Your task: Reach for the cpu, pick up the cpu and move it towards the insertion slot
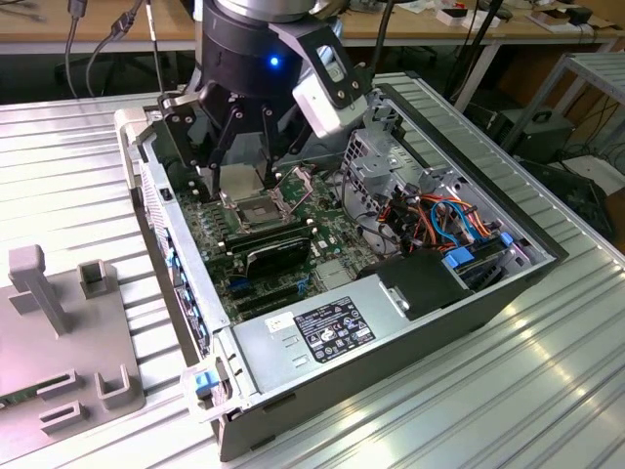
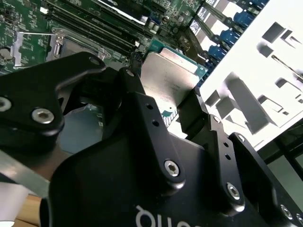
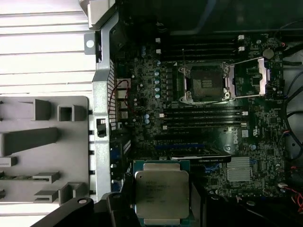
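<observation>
My gripper hangs inside the open computer case, shut on the cpu, a small pale silver-beige square held by its edges between the two black fingers. In both wrist views the cpu sits flat between the fingers, its metal face showing. The insertion slot, a square socket with a shiny frame and dark centre, lies on the green motherboard just below and slightly in front of the held chip. In the first wrist view the insertion slot stands open with its thin wire lever swung out, apart from the cpu.
Long black memory slots run beside the socket. A metal drive cage, orange and blue cables and the white-labelled power supply box crowd the case. A grey fixture plate lies on the ribbed table at the exterior view's left.
</observation>
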### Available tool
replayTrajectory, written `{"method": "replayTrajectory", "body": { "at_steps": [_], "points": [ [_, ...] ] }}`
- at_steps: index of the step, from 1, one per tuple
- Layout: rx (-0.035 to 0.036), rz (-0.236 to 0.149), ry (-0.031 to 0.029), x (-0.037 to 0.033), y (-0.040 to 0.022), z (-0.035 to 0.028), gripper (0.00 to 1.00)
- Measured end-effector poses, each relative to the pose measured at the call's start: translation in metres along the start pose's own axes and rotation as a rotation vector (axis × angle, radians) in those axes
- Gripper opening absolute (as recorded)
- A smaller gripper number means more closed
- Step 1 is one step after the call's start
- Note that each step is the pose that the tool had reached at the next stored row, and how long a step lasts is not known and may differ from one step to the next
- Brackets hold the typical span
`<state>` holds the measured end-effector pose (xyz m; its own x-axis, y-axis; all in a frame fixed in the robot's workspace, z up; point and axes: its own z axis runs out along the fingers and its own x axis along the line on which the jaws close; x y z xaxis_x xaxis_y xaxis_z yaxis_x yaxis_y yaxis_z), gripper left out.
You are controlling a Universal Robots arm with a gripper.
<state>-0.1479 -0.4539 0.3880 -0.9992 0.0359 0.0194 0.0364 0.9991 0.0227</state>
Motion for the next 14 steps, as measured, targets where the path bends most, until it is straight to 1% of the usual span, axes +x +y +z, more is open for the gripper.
{"method": "replayTrajectory", "body": {
  "at_steps": [3, 5, 10, 14],
  "points": [
    [0.0000, 0.000, 0.0000, -0.0048, 0.0002, -0.0001, 0.55],
    [0.0000, 0.000, 0.0000, -0.0099, 0.0003, -0.0001, 0.55],
    [0.0000, 0.000, 0.0000, -0.0174, 0.0006, -0.0001, 0.55],
    [0.0001, 0.000, 0.0000, -0.0183, 0.0007, -0.0001, 0.55]
  ]
}}
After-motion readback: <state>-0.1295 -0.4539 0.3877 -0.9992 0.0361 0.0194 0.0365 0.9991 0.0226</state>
